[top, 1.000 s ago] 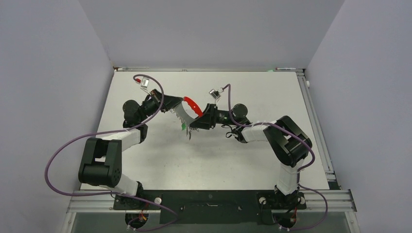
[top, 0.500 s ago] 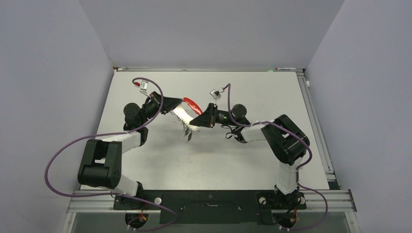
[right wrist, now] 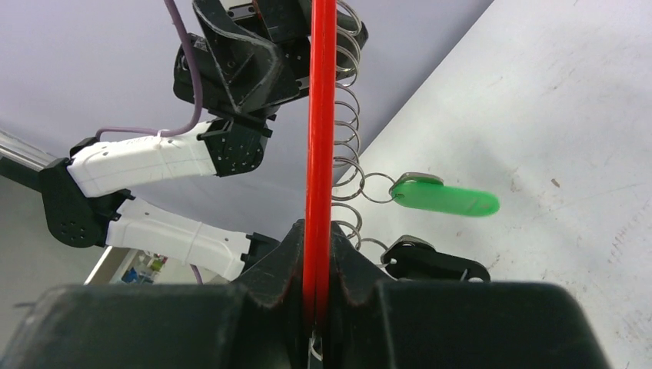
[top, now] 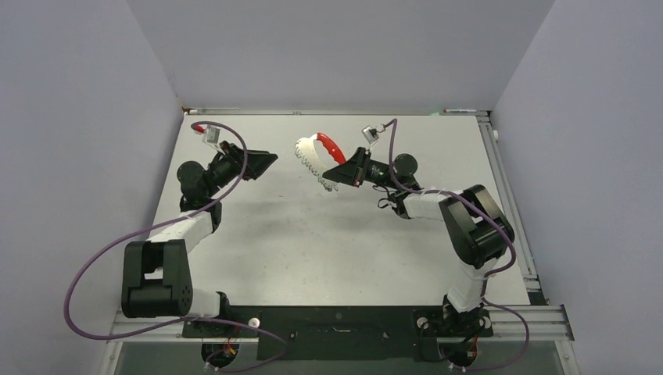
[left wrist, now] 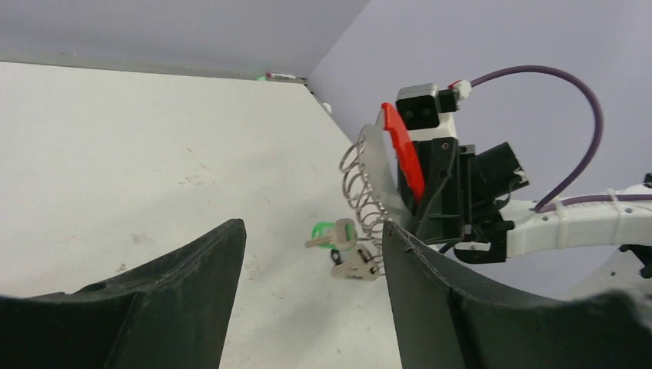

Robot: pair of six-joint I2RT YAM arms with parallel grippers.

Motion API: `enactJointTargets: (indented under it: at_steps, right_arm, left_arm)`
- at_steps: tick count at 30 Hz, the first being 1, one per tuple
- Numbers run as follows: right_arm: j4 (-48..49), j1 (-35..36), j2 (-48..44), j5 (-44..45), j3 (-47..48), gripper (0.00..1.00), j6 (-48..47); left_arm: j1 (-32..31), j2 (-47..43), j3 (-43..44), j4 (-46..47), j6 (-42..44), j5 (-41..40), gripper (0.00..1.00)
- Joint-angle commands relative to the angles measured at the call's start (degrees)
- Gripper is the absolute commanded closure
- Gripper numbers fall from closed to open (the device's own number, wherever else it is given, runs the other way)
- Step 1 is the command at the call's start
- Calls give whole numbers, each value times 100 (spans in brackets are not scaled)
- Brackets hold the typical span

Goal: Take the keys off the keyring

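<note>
The keyring [top: 322, 147] hangs in the air over the far middle of the table, its red band [right wrist: 318, 115] pinched edge-on in my right gripper [right wrist: 316, 244], which is shut on it. A silvery coil [left wrist: 361, 184] runs along the band. The keys dangle from it: a green-headed one [right wrist: 446, 198], a black-headed one [right wrist: 434, 261] and a plain silvery one [left wrist: 357, 266]. My left gripper [top: 268, 162] stands open to the left of the ring, apart from it, with nothing between its fingers [left wrist: 177, 300]. In the left wrist view the keys show beyond the gap.
Purple cables [top: 102, 250] loop off both arms. The white table [top: 313, 250] is walled at left, back and right, with a metal rail [top: 508, 195] along its right edge. The right arm's elbow [top: 477, 226] sits at mid-right.
The left gripper opened, let go of the keyring and drew back to the left. The right gripper shut on the red band and carried the ring and keys up toward the far right.
</note>
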Motion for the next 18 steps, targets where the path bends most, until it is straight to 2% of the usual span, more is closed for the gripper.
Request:
enactJointTargets:
  at_steps: [1,4,9,18]
  right_arm:
    - [-291,-52,-678,20,351,95,-473]
    - [-610,-57,-712,69,520,95,-504]
    - [-1044,-52,-716,177,720,95,-552]
    - [-1324,-37,-701,237,987,95,-682]
  left_arm:
    - [91,-236,30,-98,872,152,38]
    - [-84,-241,-100,-108,1420,54,38]
    - [-744,-224,-365,97,2309,-227,40]
    - [-1569,120,-402,353,3558,-1228,41]
